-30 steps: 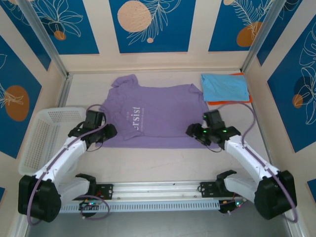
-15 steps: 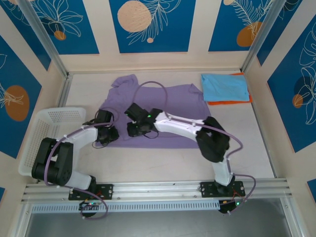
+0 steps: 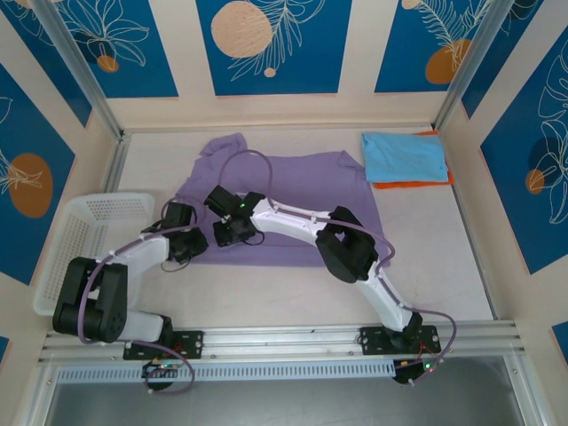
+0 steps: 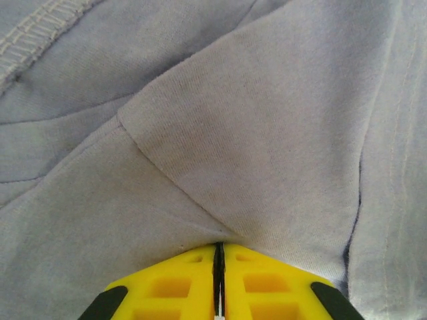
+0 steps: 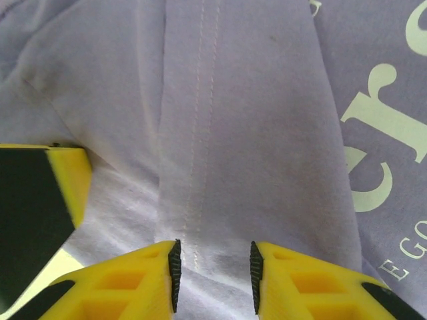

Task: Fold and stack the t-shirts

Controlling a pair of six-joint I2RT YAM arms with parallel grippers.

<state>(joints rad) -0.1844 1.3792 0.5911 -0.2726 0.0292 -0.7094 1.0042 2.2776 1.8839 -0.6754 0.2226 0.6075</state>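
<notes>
A large lavender-purple t-shirt (image 3: pixel 293 209) with white lettering lies spread on the table's middle. My left gripper (image 3: pixel 188 245) is at its near left corner. In the left wrist view it (image 4: pixel 219 245) is shut on a pinched fold of the purple cloth (image 4: pixel 267 147). My right arm reaches across the shirt, its gripper (image 3: pixel 229 232) just right of the left one. In the right wrist view its jaws (image 5: pixel 213 267) stand open over a stitched hem of the purple t-shirt (image 5: pixel 267 133), cloth lying between the pads. A light blue t-shirt (image 3: pixel 404 155) lies folded on an orange one (image 3: pixel 413 184) at the back right.
A white mesh basket (image 3: pixel 84 240) stands at the left edge, close beside the left arm. The right arm's cable (image 3: pixel 244 160) loops above the shirt. The left gripper's yellow and black finger (image 5: pixel 63 180) shows at the left of the right wrist view.
My right arm swung from the shirt's right edge across to its near left corner. The left gripper closed on the cloth, and its arm came down.
</notes>
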